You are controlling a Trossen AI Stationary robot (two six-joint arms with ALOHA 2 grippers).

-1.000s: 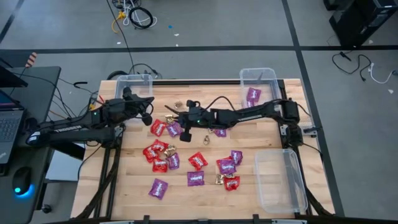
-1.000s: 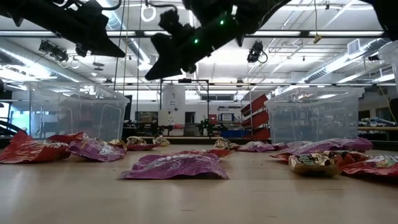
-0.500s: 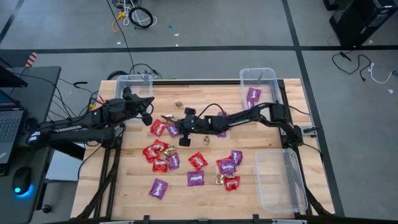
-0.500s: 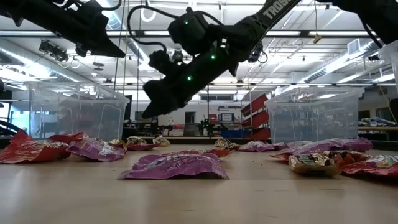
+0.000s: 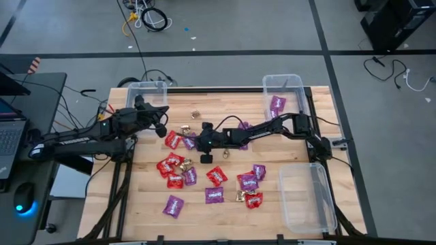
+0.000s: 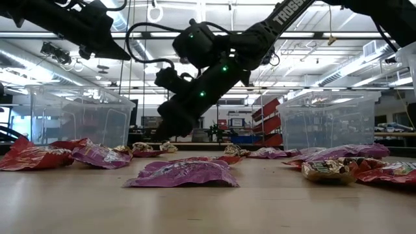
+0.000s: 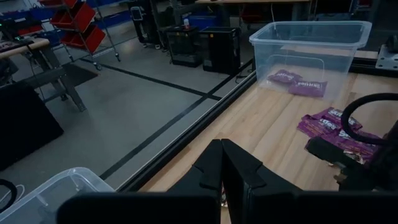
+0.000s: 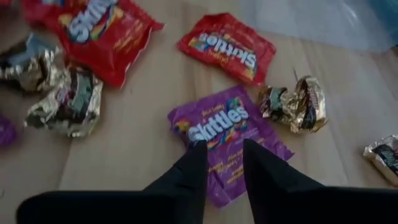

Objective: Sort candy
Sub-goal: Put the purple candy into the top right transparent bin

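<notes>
The left gripper (image 5: 161,126) hangs by the far left bin (image 5: 146,92), fingers pressed together with nothing in them, waiting. And the right gripper (image 5: 205,146) has dropped fast: a second ago it rode high over the table, now it is down over the left part of the candy pile! Its fingers (image 8: 194,163), a narrow gap apart and empty, straddle the edge of a purple packet (image 8: 227,138), a red packet (image 8: 227,48) just beyond, a gold piece (image 8: 297,102) beside it. A purple pick looks imminent. The right arm lies stretched across from the purple-holding bin (image 5: 282,94), wrist tipped down.
</notes>
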